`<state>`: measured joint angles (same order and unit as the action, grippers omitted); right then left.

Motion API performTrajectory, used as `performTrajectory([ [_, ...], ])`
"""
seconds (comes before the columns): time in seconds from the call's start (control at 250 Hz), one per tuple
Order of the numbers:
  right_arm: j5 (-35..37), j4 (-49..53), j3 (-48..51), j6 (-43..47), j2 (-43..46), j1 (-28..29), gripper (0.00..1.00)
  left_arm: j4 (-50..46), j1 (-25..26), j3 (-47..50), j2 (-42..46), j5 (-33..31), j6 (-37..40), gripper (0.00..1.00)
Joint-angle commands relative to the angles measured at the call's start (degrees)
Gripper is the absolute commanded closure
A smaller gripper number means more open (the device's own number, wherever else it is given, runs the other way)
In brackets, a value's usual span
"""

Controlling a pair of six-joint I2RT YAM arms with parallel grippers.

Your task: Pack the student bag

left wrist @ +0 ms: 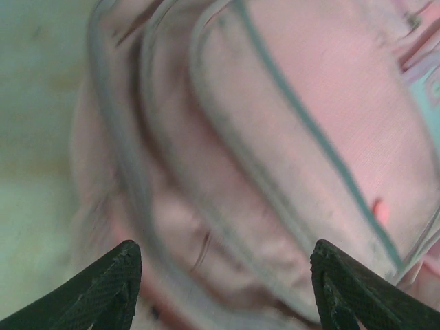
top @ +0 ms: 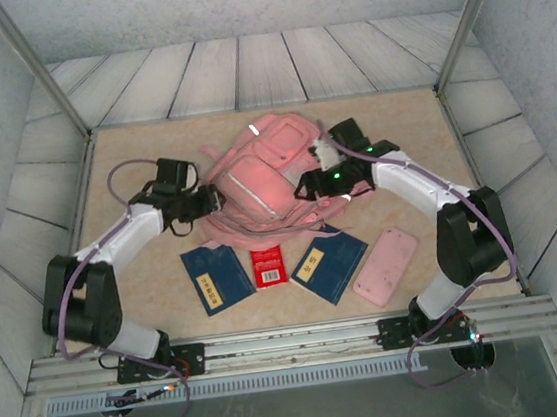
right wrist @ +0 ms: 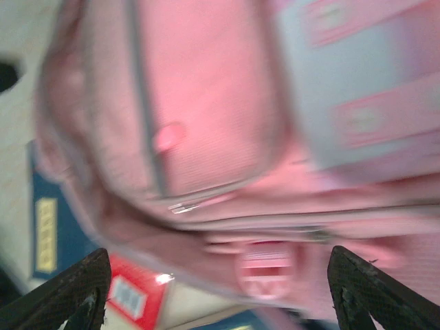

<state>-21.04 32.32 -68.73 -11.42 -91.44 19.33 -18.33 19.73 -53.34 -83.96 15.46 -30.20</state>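
The student bag point(top: 265, 175), a large pink backpack with grey piping, lies flat in the middle of the table. My left gripper point(top: 214, 202) hovers at the bag's left edge. In the left wrist view its jaws point(left wrist: 223, 258) stand wide apart over blurred pink fabric point(left wrist: 309, 103), holding nothing. At the bag's right side is my right gripper point(top: 306, 187). Seen from the right wrist, it point(right wrist: 220, 265) is open above the bag's lower edge point(right wrist: 206, 89), with nothing between the fingers point(right wrist: 75, 289).
In front of the bag lie a blue book point(top: 217, 279), a small red booklet point(top: 269, 266), a second blue book point(top: 329, 263) and a flat pink case point(top: 387, 267). The red booklet point(right wrist: 134, 295) and a blue book point(right wrist: 51, 227) show under the right wrist.
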Motion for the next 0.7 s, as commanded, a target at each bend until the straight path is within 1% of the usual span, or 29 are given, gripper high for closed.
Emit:
performTrajectory([
  [0.0,7.3,0.6,-1.0,1.6,-0.1,-5.7,0.16,-3.9,0.6,5.0,6.8,-3.5,-4.4,0.31],
  [0.084,11.9,0.2,-2.6,1.6,-2.7,-8.2,0.16,-4.0,0.8,8.7,11.0,-4.2,-6.7,0.29],
  [0.148,14.3,-1.3,-3.0,1.1,-4.5,-9.7,0.16,-2.8,0.9,11.0,12.9,-3.9,-8.0,0.29],
  [0.26,14.4,-3.5,-3.2,0.0,-7.7,-12.3,0.16,-0.4,1.1,13.1,12.8,-1.5,-9.5,0.33],
  [0.404,14.4,-5.3,-1.8,-1.0,-9.7,-14.0,0.17,3.4,1.0,14.2,10.2,0.9,-10.6,0.4],
  [0.516,12.2,-7.8,0.7,-2.0,-10.3,-15.2,0.21,6.0,1.0,14.3,7.4,1.6,-10.7,0.45],
  [0.608,8.6,-9.4,2.0,-2.3,-11.2,-15.8,0.24,7.8,1.0,13.8,4.9,2.2,-10.7,0.52],
  [0.695,3.9,-11.1,3.4,-2.2,-11.7,-15.8,0.33,8.5,1.0,13.0,2.9,1.9,-10.4,0.6],
])
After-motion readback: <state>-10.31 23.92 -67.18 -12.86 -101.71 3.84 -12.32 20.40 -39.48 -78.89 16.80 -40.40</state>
